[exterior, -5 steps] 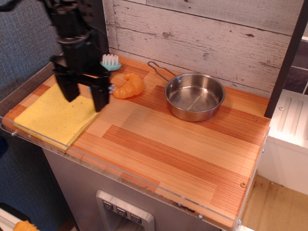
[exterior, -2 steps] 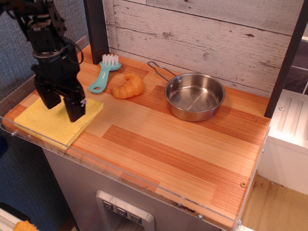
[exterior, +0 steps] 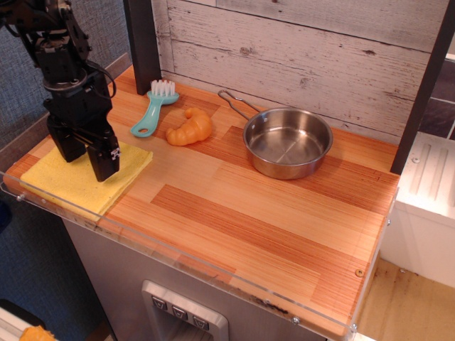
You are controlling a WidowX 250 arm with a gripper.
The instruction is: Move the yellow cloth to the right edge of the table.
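Note:
The yellow cloth (exterior: 78, 179) lies flat at the left end of the wooden table (exterior: 270, 227), near the front rim. My black gripper (exterior: 87, 158) points down over the cloth's middle. Its two fingers (exterior: 105, 162) stand apart, open, with the tips at or just above the fabric. I cannot tell whether they touch it. The arm hides part of the cloth's back edge.
A teal brush (exterior: 153, 108) and an orange croissant toy (exterior: 188, 127) lie behind the cloth to the right. A steel pan (exterior: 287, 142) sits at the back middle. A clear acrylic rim (exterior: 213, 270) edges the front. A dark post (exterior: 144, 42) stands at the back left.
The gripper has moved left from beside the brush to over the cloth and has come lower. The cloth and the other things have not moved.

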